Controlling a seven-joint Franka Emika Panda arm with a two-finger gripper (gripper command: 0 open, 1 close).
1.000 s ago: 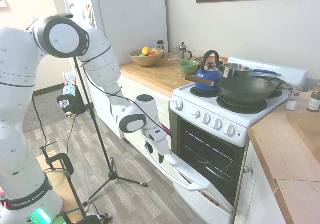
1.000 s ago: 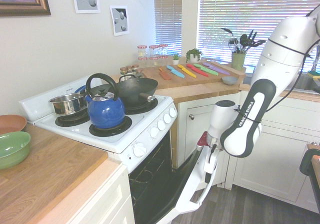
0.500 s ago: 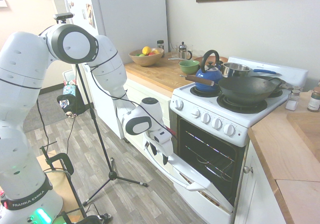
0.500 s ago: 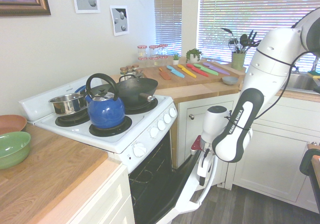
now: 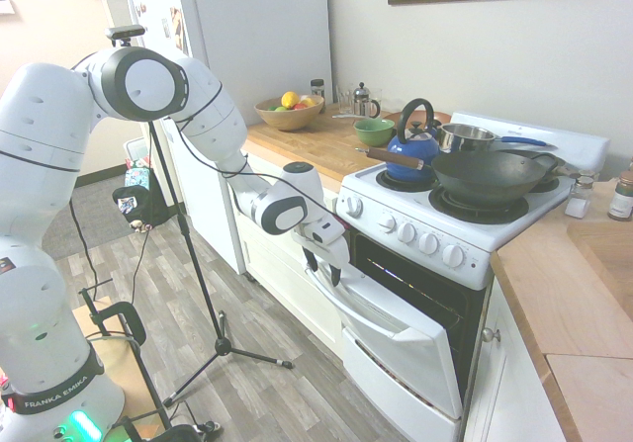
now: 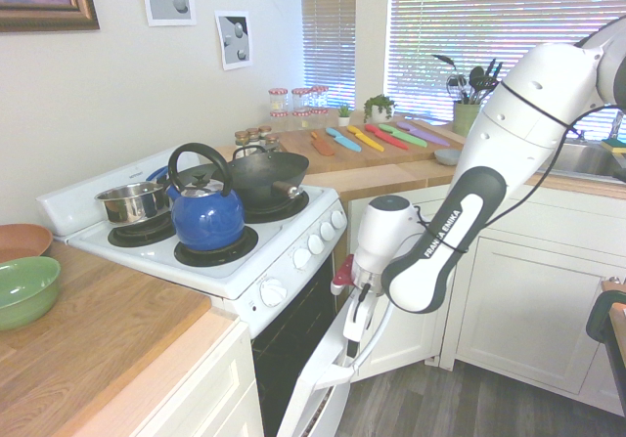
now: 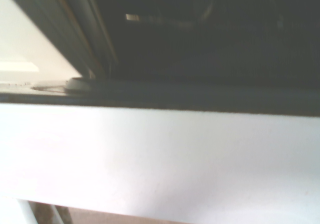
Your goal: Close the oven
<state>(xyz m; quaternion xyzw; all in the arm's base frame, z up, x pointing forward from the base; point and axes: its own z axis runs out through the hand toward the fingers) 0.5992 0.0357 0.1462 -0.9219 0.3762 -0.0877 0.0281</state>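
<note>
I'm looking into a kitchen corner with a gray wood-look floor [image 5: 257,309], a tall white fridge [image 5: 267,37] and white cabinets [image 6: 533,290]. The wooden countertop [image 5: 554,274] runs along both sides of the oven [image 5: 396,220], which stands between its two stretches.

The oven is a white freestanding stove with a row of white knobs along its front. Its drop-down door [image 5: 415,338] is partly open, tilted outward, with the bar handle [image 5: 366,318] across the outer face and the dark interior showing above. On the stovetop sit a dark wok [image 5: 485,177], a blue kettle [image 5: 412,153] and a steel pot [image 5: 465,137].

My gripper [image 5: 323,270] is at the door's upper edge, at the end away from the wok's side, pointing down with its fingers apart; I can't tell how firmly it touches.

Only the first exterior view gives me the fridge and the wooden fruit bowl [image 5: 290,115]. The second adds the window blinds [image 6: 489,46], the utensil pot [image 6: 466,117] and a row of colored knives [image 6: 377,136]. The wrist view shows, blurred, the door's white edge against the dark interior.
</note>
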